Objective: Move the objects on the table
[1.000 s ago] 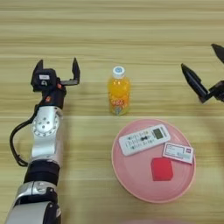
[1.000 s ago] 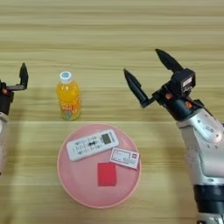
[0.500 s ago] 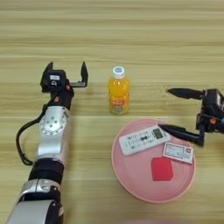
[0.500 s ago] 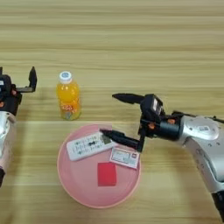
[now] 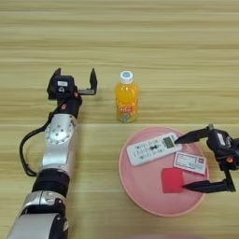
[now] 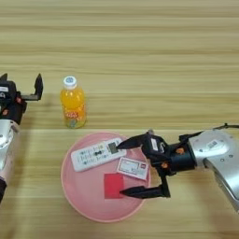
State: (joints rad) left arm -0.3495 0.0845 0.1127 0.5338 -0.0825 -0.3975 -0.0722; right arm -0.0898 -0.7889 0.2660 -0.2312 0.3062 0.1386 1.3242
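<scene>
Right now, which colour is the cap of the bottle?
White; the bottle cap shows best in the left eye view.

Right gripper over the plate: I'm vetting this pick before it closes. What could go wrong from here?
1. The right gripper is open, its fingers straddling the small white card, with the red block and remote close by; closing may nudge or catch a neighbour.
2. A thin flat card may slip on the pink plate.
3. The open left gripper sits beside the juice bottle; a sideways swing could topple it.
</scene>
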